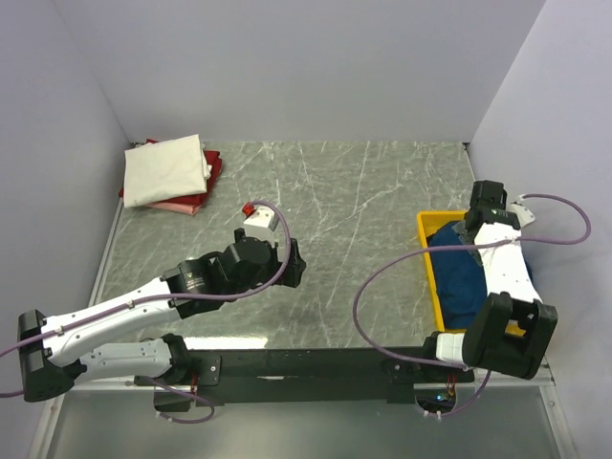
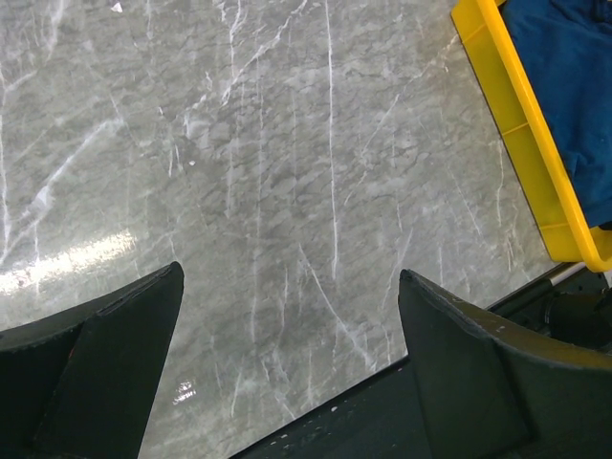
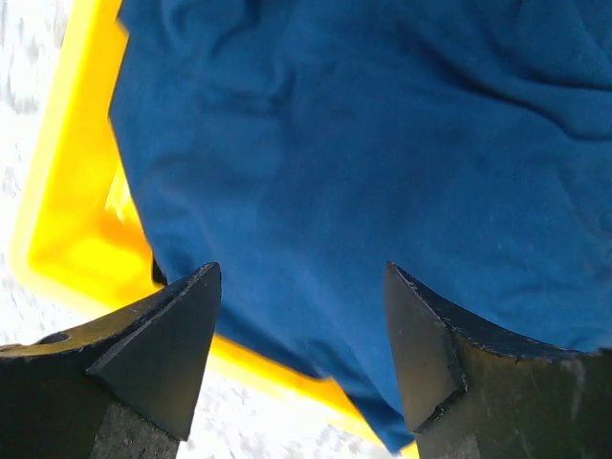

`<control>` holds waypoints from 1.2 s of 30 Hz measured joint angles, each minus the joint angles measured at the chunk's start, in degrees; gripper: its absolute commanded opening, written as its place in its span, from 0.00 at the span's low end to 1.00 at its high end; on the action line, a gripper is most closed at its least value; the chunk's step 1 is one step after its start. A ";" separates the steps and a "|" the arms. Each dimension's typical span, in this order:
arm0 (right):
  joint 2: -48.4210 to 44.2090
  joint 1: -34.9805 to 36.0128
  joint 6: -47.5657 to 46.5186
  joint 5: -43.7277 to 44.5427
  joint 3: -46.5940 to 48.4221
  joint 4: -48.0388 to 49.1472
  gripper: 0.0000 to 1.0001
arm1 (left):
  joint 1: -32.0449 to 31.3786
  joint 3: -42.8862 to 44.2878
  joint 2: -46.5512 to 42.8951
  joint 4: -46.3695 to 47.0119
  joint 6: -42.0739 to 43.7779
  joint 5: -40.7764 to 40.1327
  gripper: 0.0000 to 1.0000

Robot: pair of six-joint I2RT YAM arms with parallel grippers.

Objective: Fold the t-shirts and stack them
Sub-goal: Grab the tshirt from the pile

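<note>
- Here, a dark blue shirt point(image 1: 461, 282) lies crumpled in a yellow tray point(image 1: 426, 253) at about 4 o'clock on the grey marbled table point(image 1: 363, 191), seen from overhead.
- The right gripper point(image 1: 467, 232) hangs over the far end of that shirt, its jaws spread wide with nothing between them.
- From the right wrist, the blue cloth fills the space beyond the two dark fingers point(image 3: 163, 354), with the tray's wall showing at 9 o'clock. Whether the fingertips touch the fabric cannot be told.
- The left gripper point(image 1: 295, 261) hovers near the middle of the table, well apart from the tray, jaws fully apart and empty.
- Its wrist view shows bare stone between the fingers, with the tray's corner and a patch of blue shirt at 2 o'clock.
- At 10 o'clock in the overhead view, near the far left corner, a cream shirt point(image 1: 167, 169) lies folded on top of a red shirt point(image 1: 214, 170), whose edges show along its right and near sides.
</note>
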 measured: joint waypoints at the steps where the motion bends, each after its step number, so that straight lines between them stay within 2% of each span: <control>1: 0.70 -1.11 0.31 -0.15 0.00 0.79 0.74 | 0.00 0.39 0.20 -0.24 0.28 -0.04 1.00; 8: 7.50 -6.78 1.81 -3.17 0.00 4.79 0.71 | 0.13 2.43 1.38 -2.60 0.66 -0.26 0.99; 10: 7.82 -7.13 2.08 -3.65 -0.74 5.88 0.66 | 0.26 2.71 1.68 -2.86 0.68 -0.39 0.99; 13: 7.54 -7.13 2.12 -4.44 -2.71 7.82 0.46 | 0.42 2.86 2.45 -2.99 0.63 -0.59 1.00; 14: 7.37 -7.15 2.12 -4.79 -3.45 8.33 0.30 | 0.44 2.86 2.73 -3.06 0.61 -0.61 0.99; 16: 6.34 -7.21 2.01 -5.62 -4.87 8.96 0.13 | 0.48 2.86 3.15 -3.30 0.61 -0.61 1.00; 17: 5.64 -7.21 1.97 -5.95 -5.20 9.07 0.00 | 0.50 2.86 3.23 -3.45 0.59 -0.61 0.99; 28: -6.64 -7.23 0.37 -10.16 -4.61 5.97 0.00 | 0.59 3.78 3.26 -4.04 0.37 -1.16 0.99; 36: -14.01 -7.23 -1.77 -15.76 4.66 0.55 0.00 | 0.79 4.02 2.97 -4.15 0.39 -1.18 1.00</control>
